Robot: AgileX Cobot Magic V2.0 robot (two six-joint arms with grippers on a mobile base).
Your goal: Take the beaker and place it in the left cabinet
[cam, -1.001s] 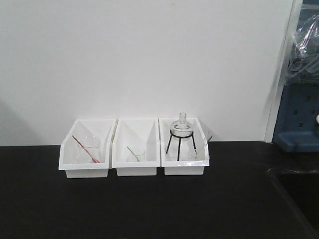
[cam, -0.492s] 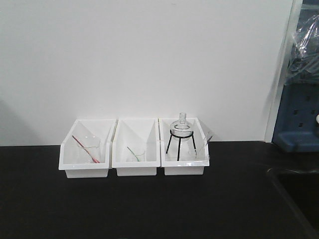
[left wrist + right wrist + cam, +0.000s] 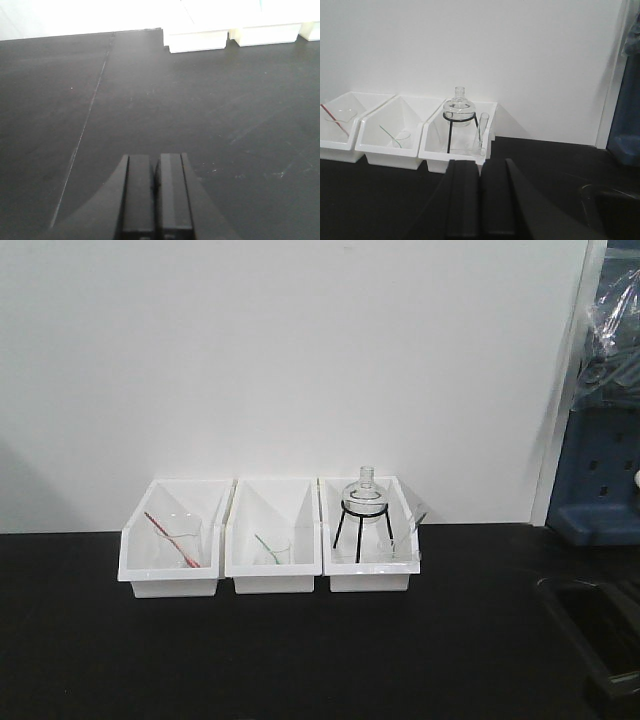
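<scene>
Clear glass beaker (image 3: 181, 537), spouted, in glossy white bin (image 3: 168, 586) farthest left of round flask (image 3: 365, 496); your left gripper (image 3: 156, 160) and right gripper (image 3: 480, 166) are pinched together.

**Black desk, three white bins**

The desk (image 3: 300, 660) is a matte black surface running up to a white wall. Three white open-front bins stand directly on it in a row by the wall, side by side: left bin (image 3: 168, 586), middle bin (image 3: 272, 584), right bin (image 3: 368, 582). A thin seam (image 3: 85, 135) crosses the desk's left part.
</scene>
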